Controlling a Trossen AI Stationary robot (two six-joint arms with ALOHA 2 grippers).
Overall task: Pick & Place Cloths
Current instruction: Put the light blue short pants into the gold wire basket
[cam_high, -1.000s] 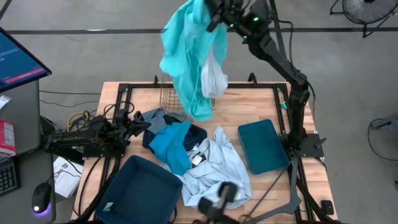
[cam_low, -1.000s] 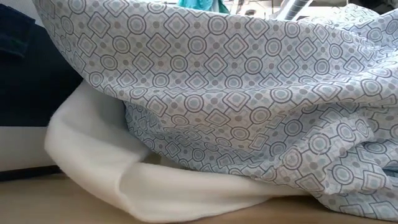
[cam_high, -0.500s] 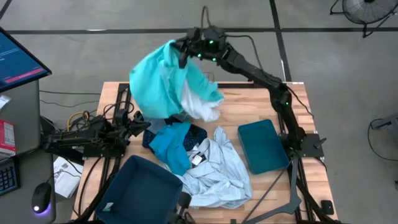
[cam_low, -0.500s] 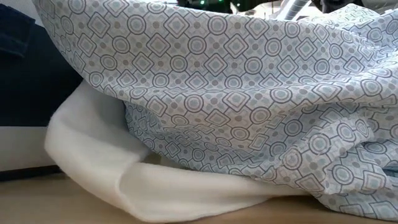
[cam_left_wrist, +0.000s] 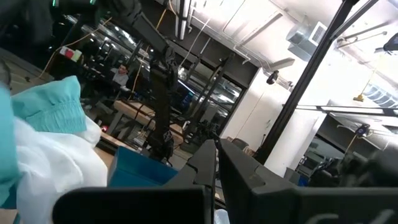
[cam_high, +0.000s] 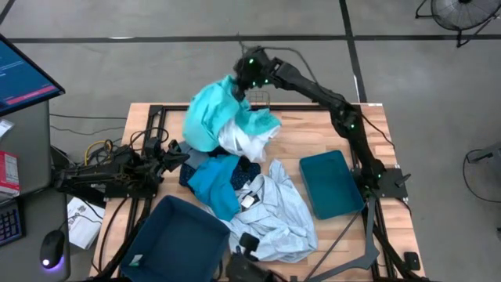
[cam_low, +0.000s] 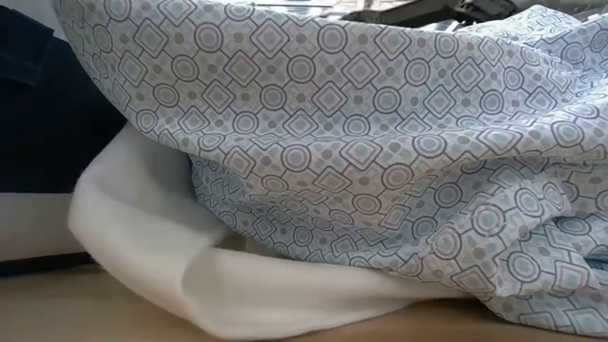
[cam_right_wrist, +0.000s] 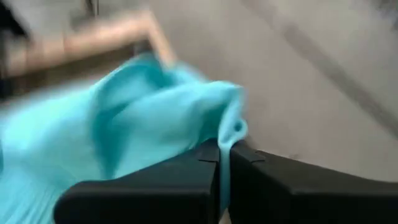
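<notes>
Two teal bins (cam_high: 332, 185), perhaps six cloths (cam_high: 274, 211), two arms (cam_high: 313, 86)

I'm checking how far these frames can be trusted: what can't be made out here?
- Gold wire basket: high view, partly hidden under the turquoise cloth and white cloth that the right gripper holds.
- Table beyond the patterned cloth: low view, the cloth fills the picture.
- Right gripper's surroundings: right wrist view, blurred.
- Left gripper: high view, too dark and small to see its fingers; it waits at the table's left edge.

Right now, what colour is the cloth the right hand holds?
Turquoise, clearest in the right wrist view.
</notes>
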